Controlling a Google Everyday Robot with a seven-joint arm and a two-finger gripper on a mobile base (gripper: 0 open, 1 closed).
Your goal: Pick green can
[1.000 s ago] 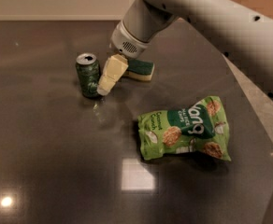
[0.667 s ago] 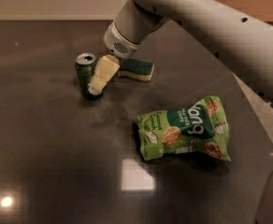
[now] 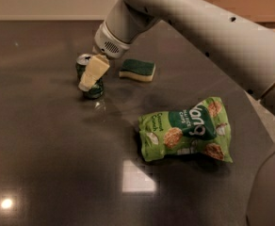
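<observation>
The green can (image 3: 96, 90) stands upright on the dark table (image 3: 52, 164) at the back left. It is dark green with a mottled pattern and a silver top. My gripper (image 3: 89, 79) reaches down from the upper right on the pale arm (image 3: 184, 18) and is right at the can. Its cream-coloured end overlaps the can's upper front and hides the middle of the can. I cannot tell whether it is touching the can.
A green-and-cream sponge (image 3: 137, 70) lies just right of the can. A light green snack bag (image 3: 187, 131) lies at the middle right. The table's right edge (image 3: 262, 121) runs diagonally under the arm. Light glare spots show on the near table surface.
My gripper has moved left, off the sponge and onto the can, so the sponge now shows in full. The can, the sponge and the bag have not moved.
</observation>
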